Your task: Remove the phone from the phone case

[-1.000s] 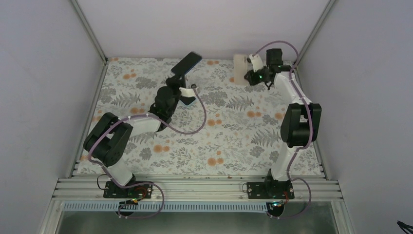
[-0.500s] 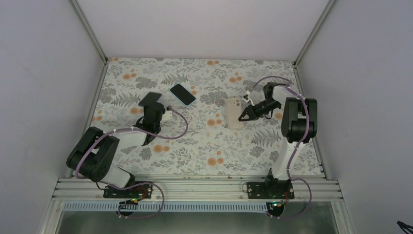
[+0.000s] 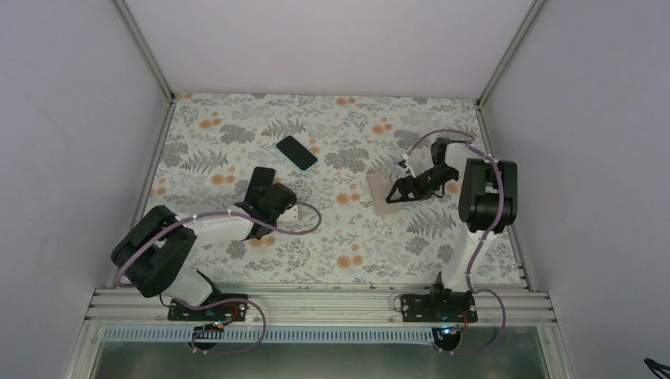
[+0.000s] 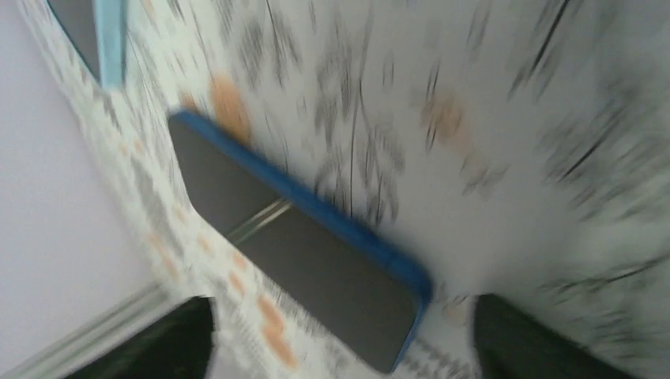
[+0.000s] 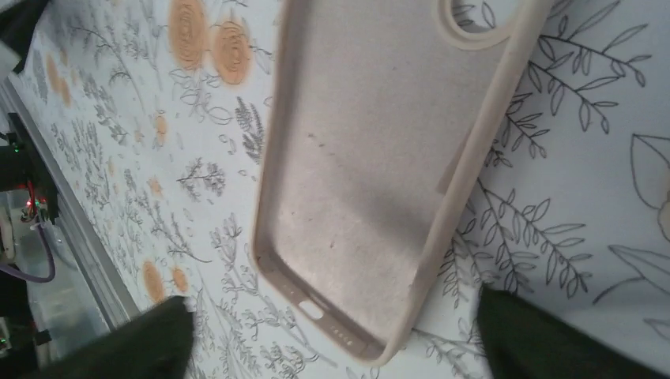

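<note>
An empty beige phone case point(image 5: 379, 158) lies hollow side up on the floral cloth, right of centre point(image 3: 383, 194). My right gripper point(image 5: 332, 347) is open, with a finger on either side of the case's bottom end and touching nothing point(image 3: 400, 191). A dark-screened phone with a blue edge point(image 4: 300, 268) lies flat between the spread fingers of my open left gripper point(image 4: 340, 351), left of centre point(image 3: 263, 177). A second dark phone with a pale blue rim point(image 3: 296, 152) lies further back point(image 4: 88, 35).
The floral cloth point(image 3: 332, 237) is bounded by grey walls at the back and both sides. A metal rail point(image 3: 316, 304) with both arm bases runs along the near edge. Purple cables loop off each arm.
A second ago both arms were raised at the back, shut on a phone and the case. Both have come down to the cloth and opened. The case and both phones lie free.
</note>
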Controlling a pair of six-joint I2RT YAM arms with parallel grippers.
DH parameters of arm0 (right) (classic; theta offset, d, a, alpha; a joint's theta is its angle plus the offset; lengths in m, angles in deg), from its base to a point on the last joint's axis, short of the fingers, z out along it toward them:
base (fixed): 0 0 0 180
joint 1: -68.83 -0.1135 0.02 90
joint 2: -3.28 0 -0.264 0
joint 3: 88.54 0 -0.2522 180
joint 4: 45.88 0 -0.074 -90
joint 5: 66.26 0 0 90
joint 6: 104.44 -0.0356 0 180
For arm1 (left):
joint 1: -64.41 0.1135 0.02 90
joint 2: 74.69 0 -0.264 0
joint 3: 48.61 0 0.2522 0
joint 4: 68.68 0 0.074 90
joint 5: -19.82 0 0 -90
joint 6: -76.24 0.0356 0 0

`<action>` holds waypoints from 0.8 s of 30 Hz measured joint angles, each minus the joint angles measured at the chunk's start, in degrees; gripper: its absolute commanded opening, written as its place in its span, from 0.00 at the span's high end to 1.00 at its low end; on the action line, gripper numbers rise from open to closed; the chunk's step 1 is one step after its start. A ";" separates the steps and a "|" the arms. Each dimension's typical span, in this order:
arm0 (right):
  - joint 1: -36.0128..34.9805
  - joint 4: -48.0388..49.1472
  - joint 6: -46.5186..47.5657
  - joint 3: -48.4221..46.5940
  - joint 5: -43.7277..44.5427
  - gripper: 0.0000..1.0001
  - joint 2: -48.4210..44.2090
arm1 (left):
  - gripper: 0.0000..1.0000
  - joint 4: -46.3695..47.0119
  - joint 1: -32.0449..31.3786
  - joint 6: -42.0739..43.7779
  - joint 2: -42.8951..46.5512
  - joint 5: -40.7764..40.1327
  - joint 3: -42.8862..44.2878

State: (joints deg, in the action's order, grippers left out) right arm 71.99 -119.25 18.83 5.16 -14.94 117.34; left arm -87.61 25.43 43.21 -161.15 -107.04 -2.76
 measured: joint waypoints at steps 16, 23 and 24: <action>-16.98 9.88 -4.28 -11.52 23.12 0.00 -9.05 | 0.00 -32.48 10.71 -8.13 12.39 38.21 31.41; -26.47 13.53 -11.19 -33.48 22.67 0.00 8.17 | 0.00 -18.49 23.98 -11.50 6.93 42.05 36.41; -27.28 13.64 -12.02 -36.44 22.71 0.00 10.78 | 0.00 -16.96 25.22 -12.48 5.49 42.60 36.63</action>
State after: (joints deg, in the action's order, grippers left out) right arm 44.71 -105.61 6.81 -31.27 7.77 128.12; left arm -104.57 50.65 30.73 -155.66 -64.44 33.88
